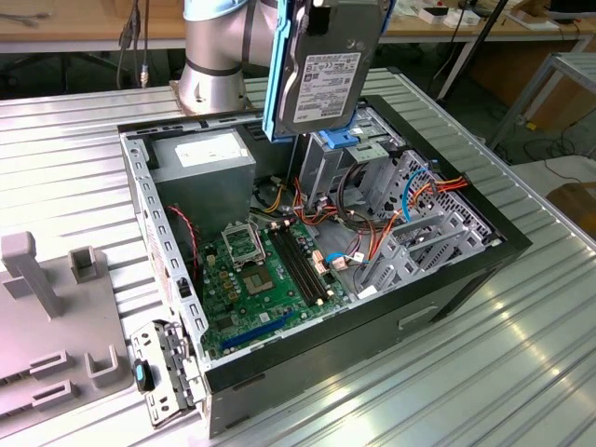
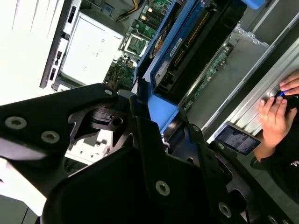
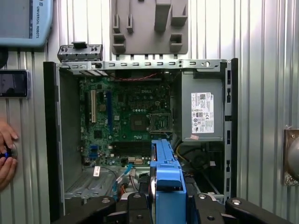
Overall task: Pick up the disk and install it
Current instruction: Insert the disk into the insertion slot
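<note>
The disk (image 1: 321, 79), dark grey with a white label in a bright blue carrier frame (image 1: 277, 74), hangs upright above the back of the open computer case (image 1: 168, 233). My gripper (image 1: 326, 9) is shut on its upper end. The disk's lower edge is just above the metal drive cage (image 1: 326, 172) with its fixed blue bracket (image 1: 340, 140). In the second wrist view the disk (image 2: 187, 51) runs out from my gripper (image 2: 154, 116). In the first wrist view the blue carrier (image 3: 167, 172) sits between the black gripper parts (image 3: 168, 203), over the case interior.
Inside the case lie the green motherboard (image 1: 256, 270), the grey power-supply box (image 1: 205, 154) and bundles of orange and red cables (image 1: 410, 200). A grey fixture plate (image 1: 47, 307) lies beside the case. A person's hands (image 2: 275, 114) and a phone (image 2: 236, 139) rest on the table.
</note>
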